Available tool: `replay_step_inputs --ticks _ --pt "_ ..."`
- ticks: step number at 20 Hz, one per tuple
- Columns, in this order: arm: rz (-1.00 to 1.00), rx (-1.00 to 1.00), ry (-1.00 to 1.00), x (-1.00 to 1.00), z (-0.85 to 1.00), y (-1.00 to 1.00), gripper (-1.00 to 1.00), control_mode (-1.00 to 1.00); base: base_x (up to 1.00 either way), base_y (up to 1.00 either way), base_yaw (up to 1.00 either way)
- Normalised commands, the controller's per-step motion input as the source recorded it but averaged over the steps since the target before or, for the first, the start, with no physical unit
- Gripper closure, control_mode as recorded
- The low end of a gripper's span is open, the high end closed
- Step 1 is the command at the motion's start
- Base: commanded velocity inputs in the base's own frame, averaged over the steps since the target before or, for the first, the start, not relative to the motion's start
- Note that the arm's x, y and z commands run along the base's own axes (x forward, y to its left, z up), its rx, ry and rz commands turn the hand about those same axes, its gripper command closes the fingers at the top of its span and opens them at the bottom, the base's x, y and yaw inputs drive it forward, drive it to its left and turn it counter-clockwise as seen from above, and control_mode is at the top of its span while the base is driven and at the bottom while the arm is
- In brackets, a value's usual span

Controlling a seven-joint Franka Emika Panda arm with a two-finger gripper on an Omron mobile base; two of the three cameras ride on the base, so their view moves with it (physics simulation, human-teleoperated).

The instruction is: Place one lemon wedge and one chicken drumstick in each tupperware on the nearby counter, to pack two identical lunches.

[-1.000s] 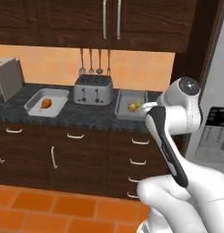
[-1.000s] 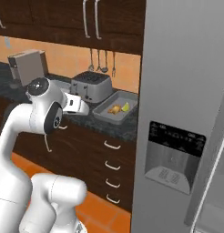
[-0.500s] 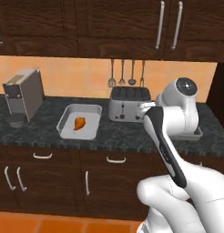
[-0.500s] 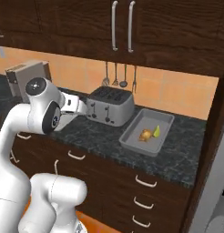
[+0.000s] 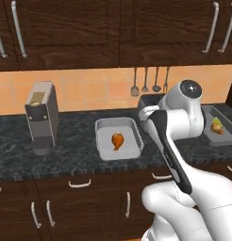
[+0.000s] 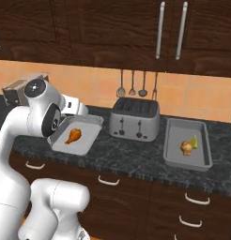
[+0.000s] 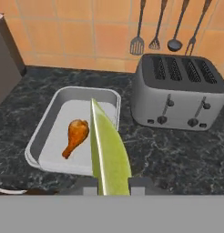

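Observation:
In the hand view my gripper (image 7: 111,184) is shut on a yellow-green lemon wedge (image 7: 109,152) that sticks up between the fingers. Just beyond it lies a grey tupperware (image 7: 44,125) holding one chicken drumstick (image 7: 75,135). This tupperware (image 5: 104,124) with its drumstick (image 5: 117,140) sits mid-counter (image 5: 66,150), right beside my hand. A second tupperware (image 6: 171,140) to the right of the toaster holds a drumstick (image 6: 185,148) and a lemon wedge (image 6: 195,141).
A silver toaster (image 6: 135,119) stands between the two tupperwares, and utensils (image 6: 132,84) hang on the tiled wall behind it. A grey coffee machine (image 5: 41,117) stands at the left of the counter. Dark cabinets hang above, drawers with silver handles run below.
The base has driven left along the counter, so the whole scene slid right in both base views. The gripper stays shut on the lemon wedge.

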Motion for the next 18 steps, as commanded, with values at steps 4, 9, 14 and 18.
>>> replay_step_inputs --ticks 4,9,14,18 --pt "0.00 0.00 0.00 0.00 0.00 0.00 1.00 1.00 0.52 0.39 -0.16" --pt "0.00 0.02 0.15 0.15 -0.40 -0.15 1.00 -1.00 0.39 -0.03 -0.01" --pt "0.00 0.10 0.59 0.69 -1.00 0.09 1.00 -1.00 0.00 0.00 0.00" --pt "0.00 0.06 0.31 0.89 -1.00 0.33 1.00 -1.00 0.00 0.00 0.00"
